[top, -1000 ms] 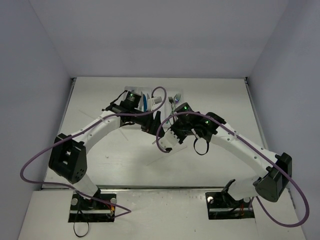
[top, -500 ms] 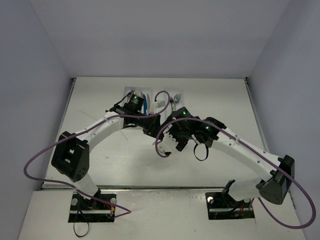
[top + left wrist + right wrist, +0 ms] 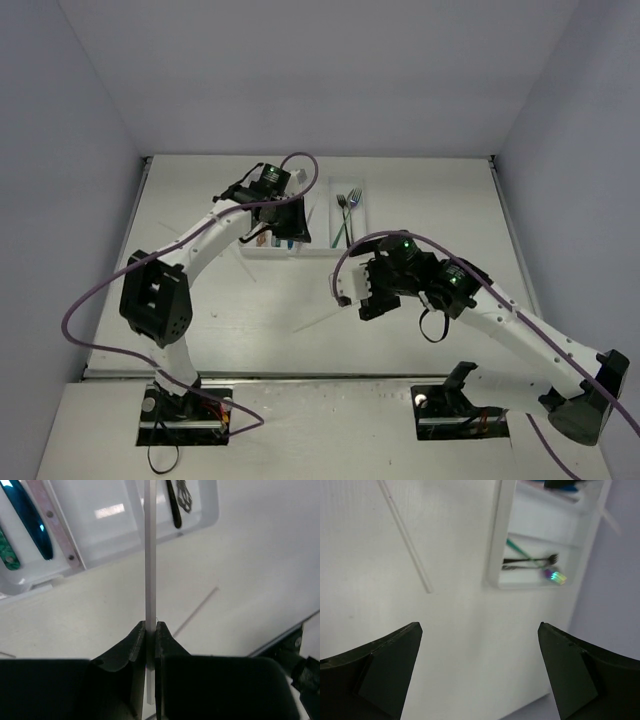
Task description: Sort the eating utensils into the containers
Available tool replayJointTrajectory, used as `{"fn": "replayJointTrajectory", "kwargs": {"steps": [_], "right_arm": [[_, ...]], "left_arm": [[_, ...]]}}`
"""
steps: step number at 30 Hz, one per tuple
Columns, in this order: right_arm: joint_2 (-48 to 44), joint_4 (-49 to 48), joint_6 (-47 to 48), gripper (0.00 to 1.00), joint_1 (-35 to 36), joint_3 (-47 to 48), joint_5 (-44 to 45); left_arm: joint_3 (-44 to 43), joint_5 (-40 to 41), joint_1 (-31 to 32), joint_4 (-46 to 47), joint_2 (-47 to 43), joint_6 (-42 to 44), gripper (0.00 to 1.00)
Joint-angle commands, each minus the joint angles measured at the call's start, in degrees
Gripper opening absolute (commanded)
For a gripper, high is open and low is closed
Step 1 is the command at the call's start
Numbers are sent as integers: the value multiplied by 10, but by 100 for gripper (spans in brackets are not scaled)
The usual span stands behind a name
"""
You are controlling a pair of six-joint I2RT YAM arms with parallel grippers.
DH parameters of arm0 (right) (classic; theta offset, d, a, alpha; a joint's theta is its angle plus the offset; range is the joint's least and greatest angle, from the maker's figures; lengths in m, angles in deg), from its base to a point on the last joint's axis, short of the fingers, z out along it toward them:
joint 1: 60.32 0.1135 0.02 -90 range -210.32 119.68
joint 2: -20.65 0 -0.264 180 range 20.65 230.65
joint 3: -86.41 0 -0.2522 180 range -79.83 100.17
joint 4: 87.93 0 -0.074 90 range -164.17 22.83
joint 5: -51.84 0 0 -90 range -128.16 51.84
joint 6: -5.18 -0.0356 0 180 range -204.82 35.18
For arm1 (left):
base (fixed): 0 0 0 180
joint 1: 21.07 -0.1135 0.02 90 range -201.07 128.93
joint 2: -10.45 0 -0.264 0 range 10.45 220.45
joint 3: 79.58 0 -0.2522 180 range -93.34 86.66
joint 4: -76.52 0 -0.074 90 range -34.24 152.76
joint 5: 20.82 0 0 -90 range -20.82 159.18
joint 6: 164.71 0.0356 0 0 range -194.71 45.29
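The right pincer (image 3: 372, 300) hangs over the near part of the tabletop (image 3: 440, 200). Its fingers (image 3: 380, 670) are spread wide with nothing between them. Just to its left a loose stick (image 3: 318, 320), thin and pale, lies flat on the tabletop, apart from everything else.

Farther out, the left pincer (image 3: 292, 237) is at the near end of the white tray (image 3: 322, 200). Its jaws are pressed together on a second pale stick (image 3: 150, 555). That stick runs straight out from the fingertips and reaches over the tray's near wall. Its far end leaves the left wrist view, so I cannot tell which compartment it is over or whether it touches the plastic.

In the same view, a blue knife (image 3: 30, 525) lies lengthwise in a compartment left of the stick. A pink-handled knife (image 3: 52, 525) lies close beside it.

Farthest to the right, in the tray's rightmost compartment, the forks (image 3: 345, 215) lie lengthwise, crossed over each other. Their tines point toward the far end.
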Motion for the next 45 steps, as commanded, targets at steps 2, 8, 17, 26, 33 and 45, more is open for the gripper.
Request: {"fn": "replayJointTrajectory", "kwargs": {"steps": [2, 8, 17, 26, 33, 45], "right_arm": [[-25, -13, -206, 100, -68, -16, -75], [3, -13, -335, 99, -156, 8, -132], [56, -13, -392, 100, -220, 53, -196], [124, -12, -425, 100, -227, 99, -143], [147, -13, -409, 100, -229, 124, -129], [162, -13, -359, 100, -229, 129, -99]], "left_arm": [[-96, 94, -4, -46, 72, -72, 0], [-221, 103, -13, -67, 168, -80, 0], [-294, 65, -35, -67, 232, -91, 0], [-313, 47, -30, -64, 261, -85, 0], [-325, 41, -30, -65, 280, -83, 10], [-372, 39, -30, -65, 275, -73, 41]]}}
